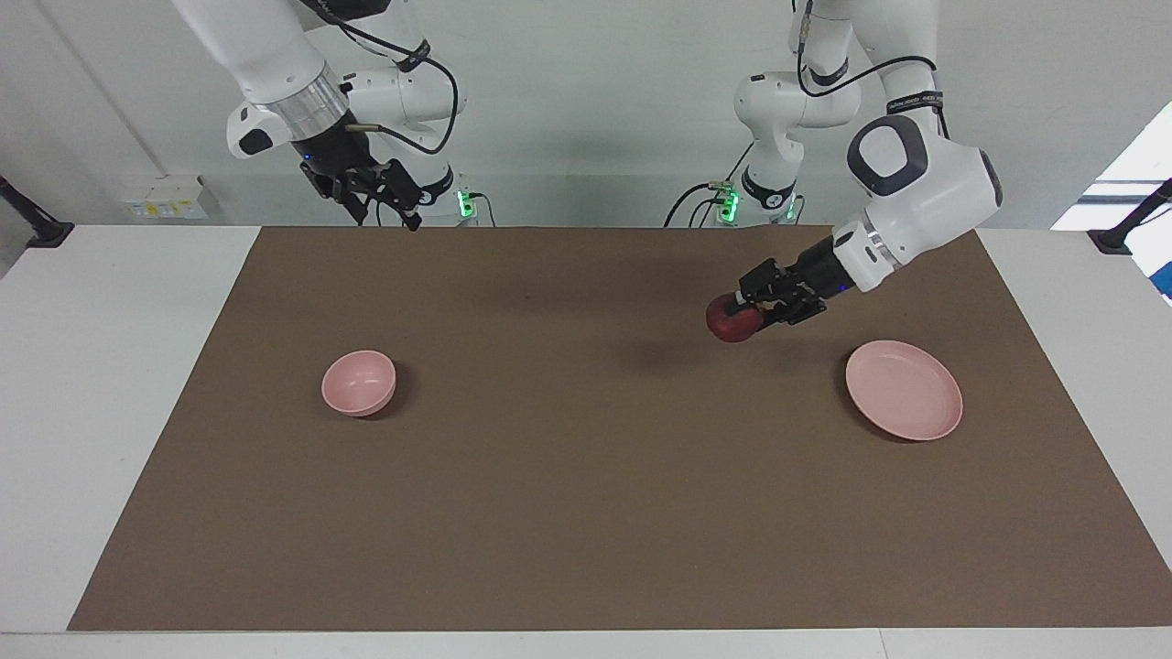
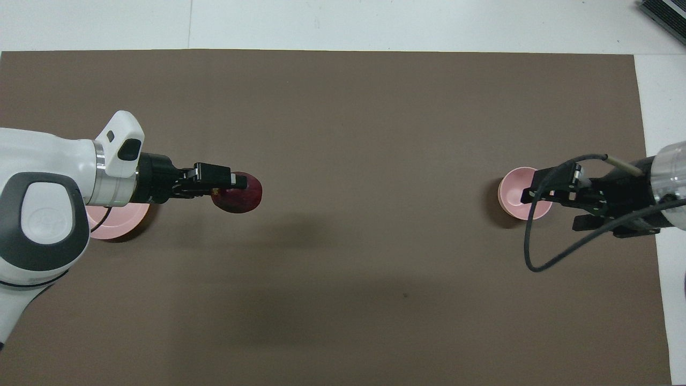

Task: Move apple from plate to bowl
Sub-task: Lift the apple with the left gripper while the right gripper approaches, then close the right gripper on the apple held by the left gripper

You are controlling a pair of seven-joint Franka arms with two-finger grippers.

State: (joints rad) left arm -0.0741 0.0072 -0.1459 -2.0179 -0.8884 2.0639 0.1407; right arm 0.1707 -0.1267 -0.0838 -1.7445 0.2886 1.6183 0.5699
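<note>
My left gripper [image 1: 743, 307] is shut on the dark red apple [image 1: 732, 321] and holds it in the air over the brown mat, toward the middle of the table from the plate; both also show in the overhead view, gripper [image 2: 231, 183] and apple [image 2: 241, 194]. The flat pale pink plate [image 1: 905, 390] lies bare at the left arm's end, mostly hidden under the arm in the overhead view [image 2: 120, 225]. The small deep pink bowl [image 1: 359, 383] stands at the right arm's end, bare inside. My right gripper [image 1: 396, 206] is moving, raised near its base; in the overhead view it [image 2: 541, 193] covers part of the bowl [image 2: 513, 199].
A brown mat [image 1: 586, 513] covers most of the white table [image 1: 101, 366]. A black cable [image 2: 536, 252] hangs from the right arm. Black clamps [image 1: 37, 229] sit at the table's ends.
</note>
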